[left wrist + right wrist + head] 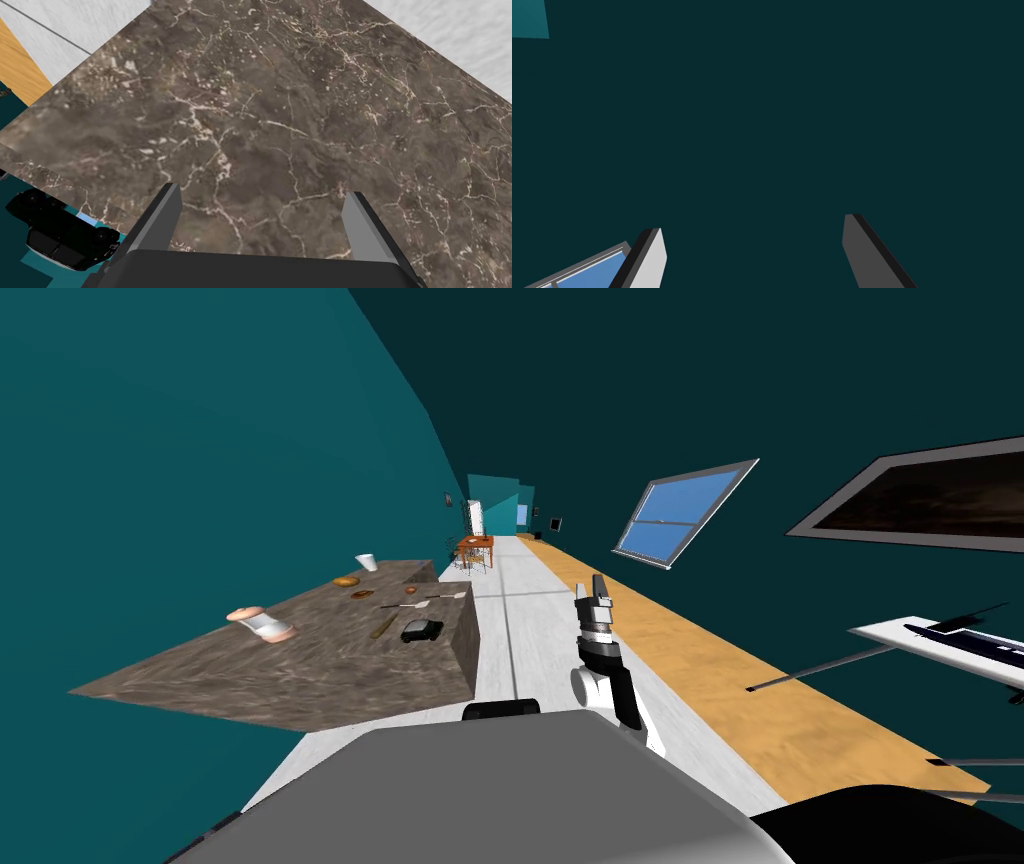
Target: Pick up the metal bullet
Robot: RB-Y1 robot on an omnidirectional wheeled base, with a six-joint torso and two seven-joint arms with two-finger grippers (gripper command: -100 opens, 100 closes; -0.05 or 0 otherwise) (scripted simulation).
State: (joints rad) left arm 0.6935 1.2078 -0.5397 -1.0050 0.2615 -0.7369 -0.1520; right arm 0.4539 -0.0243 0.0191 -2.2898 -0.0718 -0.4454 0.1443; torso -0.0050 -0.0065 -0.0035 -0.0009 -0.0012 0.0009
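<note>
The head view shows the brass-coloured bullet (pixel 383 628) lying near the table's (pixel 300 688) right edge, beside a black toy car (pixel 421 631). The left gripper (pixel 262 200) is spread wide facing the table's bare side. The right gripper (pixel 598 584) is raised and equally wide.

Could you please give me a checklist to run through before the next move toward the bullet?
1. Left tool open: ok.
2. Bullet found on marble table, beside black toy car: ok.
3. Bullet between left tool's fingers: not ok, bare marble there.
4. Right tool open, away from table: ok.
5. Bullet free of neighbouring things: cannot tell.
</note>
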